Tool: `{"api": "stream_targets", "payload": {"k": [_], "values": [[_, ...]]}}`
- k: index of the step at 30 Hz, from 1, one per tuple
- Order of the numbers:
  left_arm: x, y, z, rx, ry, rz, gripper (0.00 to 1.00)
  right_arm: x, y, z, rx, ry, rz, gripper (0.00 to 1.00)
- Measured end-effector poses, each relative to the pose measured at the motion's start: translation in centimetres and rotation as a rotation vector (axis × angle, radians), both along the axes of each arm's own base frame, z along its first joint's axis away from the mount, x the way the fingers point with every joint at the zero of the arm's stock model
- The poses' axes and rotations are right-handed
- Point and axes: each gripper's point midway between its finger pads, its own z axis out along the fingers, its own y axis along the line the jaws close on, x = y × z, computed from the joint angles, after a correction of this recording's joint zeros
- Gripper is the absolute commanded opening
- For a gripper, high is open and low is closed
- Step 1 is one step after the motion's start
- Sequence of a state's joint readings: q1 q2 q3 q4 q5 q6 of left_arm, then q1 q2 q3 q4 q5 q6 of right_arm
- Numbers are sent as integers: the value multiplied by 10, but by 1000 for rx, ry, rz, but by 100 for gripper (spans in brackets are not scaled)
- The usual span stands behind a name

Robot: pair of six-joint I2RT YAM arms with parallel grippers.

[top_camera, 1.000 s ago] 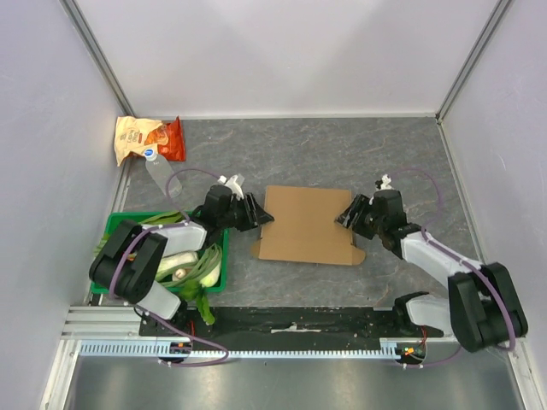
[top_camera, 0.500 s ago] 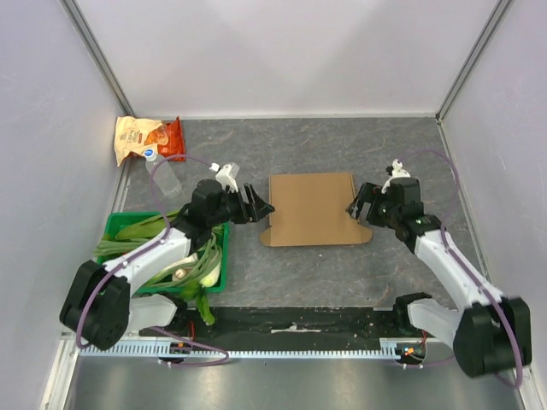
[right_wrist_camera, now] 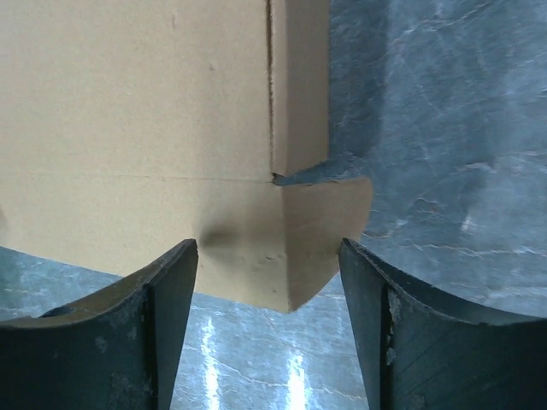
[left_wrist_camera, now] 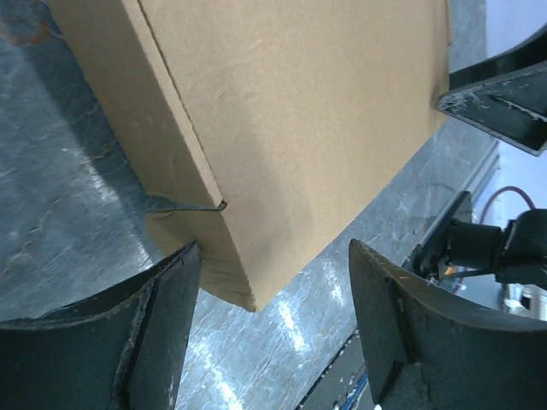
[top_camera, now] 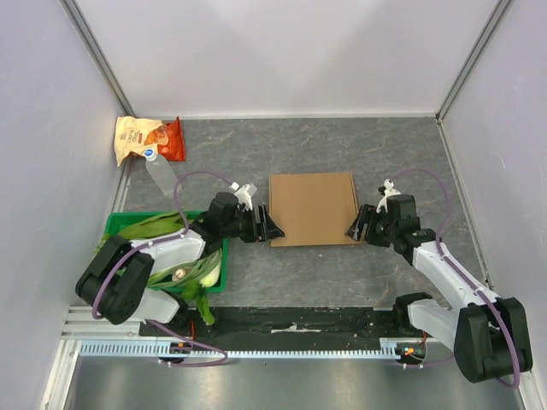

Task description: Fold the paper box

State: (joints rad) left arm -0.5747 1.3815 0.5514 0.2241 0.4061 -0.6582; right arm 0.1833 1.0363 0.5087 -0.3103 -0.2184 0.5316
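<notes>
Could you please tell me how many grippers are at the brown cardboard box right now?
2. The left gripper, open, straddles the flat brown cardboard box's near left corner; the right gripper, open, straddles its near right corner.

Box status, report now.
Left pincer open at near-left corner. Right pincer open at near-right corner. Box lying flat, not gripped. Crate and snack bag well left, apart from it.
</notes>
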Motion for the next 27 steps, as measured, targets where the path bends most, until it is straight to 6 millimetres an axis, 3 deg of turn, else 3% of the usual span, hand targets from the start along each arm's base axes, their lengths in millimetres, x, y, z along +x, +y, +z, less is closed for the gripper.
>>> {"api": "stream_targets", "payload": {"k": [5, 10, 13, 17, 21, 27], "values": [[-6, -13, -7, -95, 50, -24, 68, -4, 22, -9, 133, -4, 41, 66], [-11, -21, -13, -189, 107, -26, 64, -7, 42, -15, 287, 11, 42, 68], [-16, -20, -17, -203, 132, -24, 67, -7, 42, -14, 287, 11, 39, 78], [-18, -15, -18, -172, 133, -7, 70, -2, 23, -10, 156, 8, 2, 89], [-15, -5, -2, -118, 74, 21, 70, 6, 4, 11, 49, -47, -38, 93], [-5, 14, 47, -85, -109, 87, 78, 5, -7, 38, -1, -116, -71, 97]]}}
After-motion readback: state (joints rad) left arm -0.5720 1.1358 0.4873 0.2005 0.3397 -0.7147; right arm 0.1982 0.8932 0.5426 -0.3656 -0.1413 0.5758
